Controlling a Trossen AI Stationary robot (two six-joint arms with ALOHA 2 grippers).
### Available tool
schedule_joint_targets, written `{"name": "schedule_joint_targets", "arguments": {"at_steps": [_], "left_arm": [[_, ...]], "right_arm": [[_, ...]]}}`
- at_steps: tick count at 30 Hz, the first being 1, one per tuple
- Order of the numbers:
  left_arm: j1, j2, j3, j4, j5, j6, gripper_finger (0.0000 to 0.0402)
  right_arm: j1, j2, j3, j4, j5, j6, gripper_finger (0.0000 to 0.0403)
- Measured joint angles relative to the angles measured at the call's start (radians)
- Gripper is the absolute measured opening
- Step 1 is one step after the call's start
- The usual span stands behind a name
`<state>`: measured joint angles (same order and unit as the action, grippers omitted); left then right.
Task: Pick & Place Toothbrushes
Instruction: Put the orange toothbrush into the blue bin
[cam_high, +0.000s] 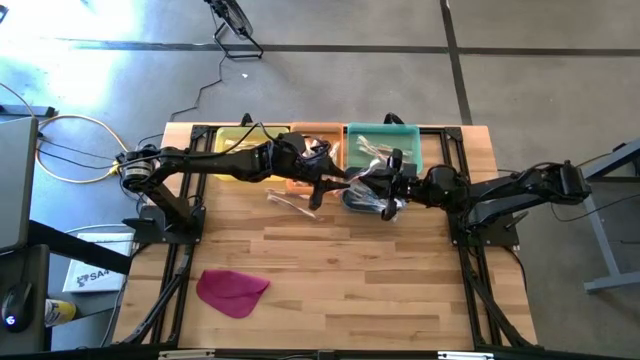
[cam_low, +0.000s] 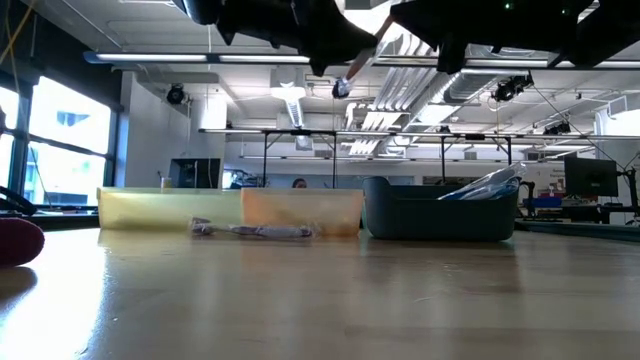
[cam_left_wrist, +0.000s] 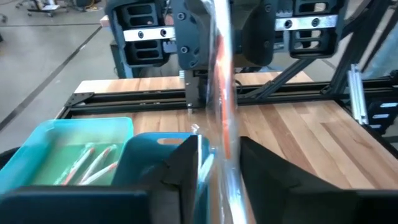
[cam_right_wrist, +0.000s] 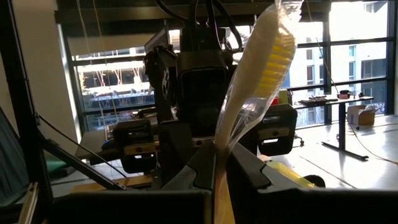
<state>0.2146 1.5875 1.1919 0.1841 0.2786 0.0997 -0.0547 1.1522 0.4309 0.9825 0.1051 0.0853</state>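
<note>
Three bins at bench back: yellow, orange, teal. One magenta cloth. One wrapped toothbrush loose on bench. Two arms.

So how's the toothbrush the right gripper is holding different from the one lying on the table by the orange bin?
The held toothbrush is up in the air, pinched by the right gripper; the lying toothbrush rests flat on the table, untouched. The held toothbrush tilts upward; the lying toothbrush is level, in front of the orange bin. Both wear clear wrappers.
</note>
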Motion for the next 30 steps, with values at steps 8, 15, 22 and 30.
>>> {"name": "schedule_joint_targets", "arguments": {"at_steps": [8,15,22,30], "left_arm": [[0.000,0.000,0.000,0.000,-0.028,-0.003,0.0169],[0.000,0.000,0.000,-0.001,-0.027,-0.002,0.0175],[0.000,0.000,0.000,-0.002,-0.027,-0.001,0.0175],[0.001,0.000,0.000,-0.008,-0.027,0.009,0.0175]], "right_arm": [[0.000,0.000,0.000,0.000,-0.001,0.000,0.0011],[0.000,0.000,0.000,-0.003,-0.002,-0.001,0.0011],[0.000,0.000,0.000,-0.005,-0.001,-0.002,0.0011],[0.000,0.000,0.000,-0.020,0.012,-0.002,0.0011]]}}
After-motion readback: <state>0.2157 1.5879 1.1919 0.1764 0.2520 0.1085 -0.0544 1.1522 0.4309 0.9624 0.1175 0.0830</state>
